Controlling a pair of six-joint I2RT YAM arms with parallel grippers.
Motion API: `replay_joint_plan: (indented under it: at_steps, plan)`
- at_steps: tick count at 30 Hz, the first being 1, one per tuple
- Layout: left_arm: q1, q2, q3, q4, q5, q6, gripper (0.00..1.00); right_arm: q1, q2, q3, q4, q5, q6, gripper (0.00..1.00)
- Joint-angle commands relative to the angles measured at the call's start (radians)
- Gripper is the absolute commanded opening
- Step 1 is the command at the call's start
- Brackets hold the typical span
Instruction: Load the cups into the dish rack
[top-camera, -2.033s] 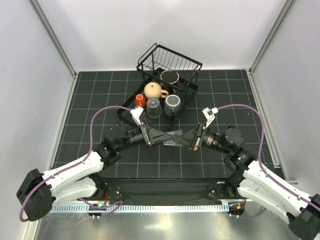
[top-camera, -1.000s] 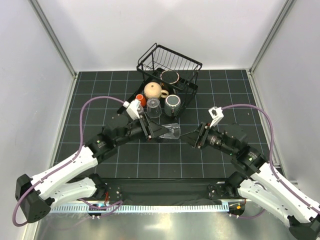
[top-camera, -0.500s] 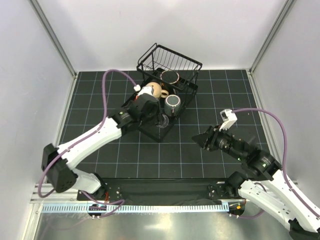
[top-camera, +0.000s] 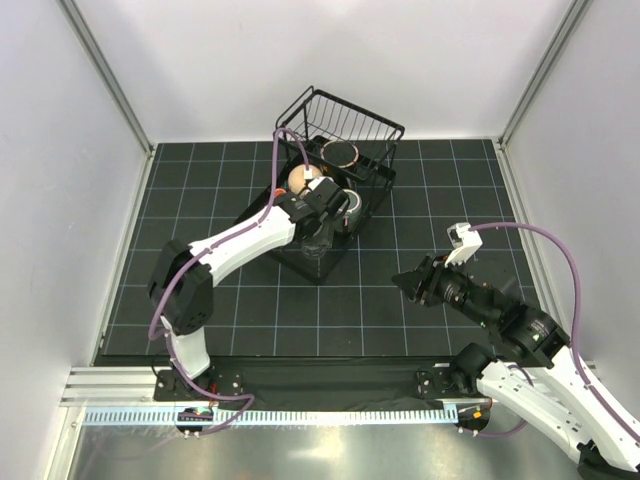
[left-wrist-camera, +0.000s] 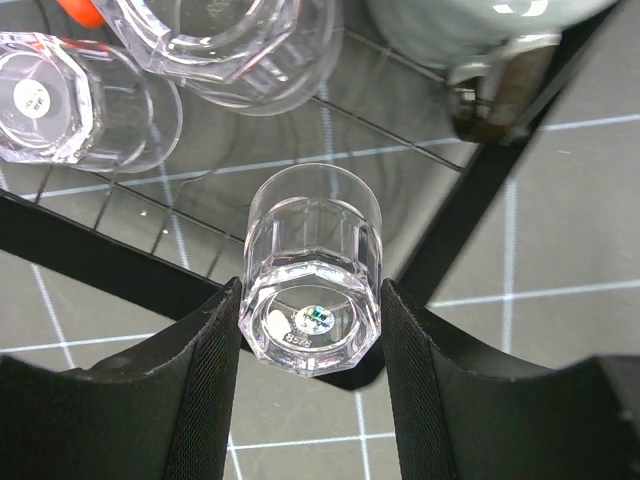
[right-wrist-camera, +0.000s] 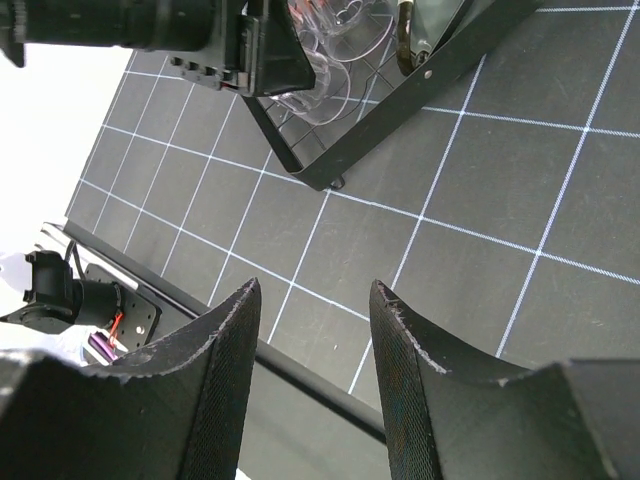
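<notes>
Left gripper (top-camera: 322, 237), from above: reaching over the flat lower frame of the black wire dish rack (top-camera: 345, 122), beside a round beige handled mug (top-camera: 305, 180) and a grey handled mug (top-camera: 347, 206). Right gripper (top-camera: 404, 281) well apart, low over the black gridded table (top-camera: 200, 200). Left wrist: fingers (left-wrist-camera: 205, 380) pressed on a clear faceted glass tumbler (left-wrist-camera: 312, 270) (base toward the camera), above the frame's near bar. Right wrist: jaws parted, holding nothing
</notes>
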Motion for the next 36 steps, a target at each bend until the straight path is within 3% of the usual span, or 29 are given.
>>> replay_joint_plan:
  at_steps: [1,12,17,21,25,36]
  plan:
    - [0.01,0.019,0.057,-0.036,-0.059,0.034,0.0,0.003,-0.01,0.016,-0.002,0.019,-0.023,0.5]
    - [0.043,0.088,0.081,-0.009,0.021,0.043,0.04,0.003,0.03,-0.004,0.041,-0.002,-0.035,0.5]
    - [0.057,0.09,0.072,-0.001,0.024,0.039,0.18,0.003,0.038,-0.017,0.05,0.01,-0.044,0.5]
    - [0.06,0.094,0.073,-0.001,0.033,0.039,0.23,0.001,0.042,-0.025,0.062,0.005,-0.043,0.5]
    - [0.062,0.091,0.061,0.004,0.028,0.037,0.43,0.003,0.047,-0.03,0.065,-0.001,-0.043,0.5]
    - [0.067,0.062,0.026,0.034,0.039,0.023,0.69,0.001,0.044,-0.036,0.062,-0.01,-0.035,0.5]
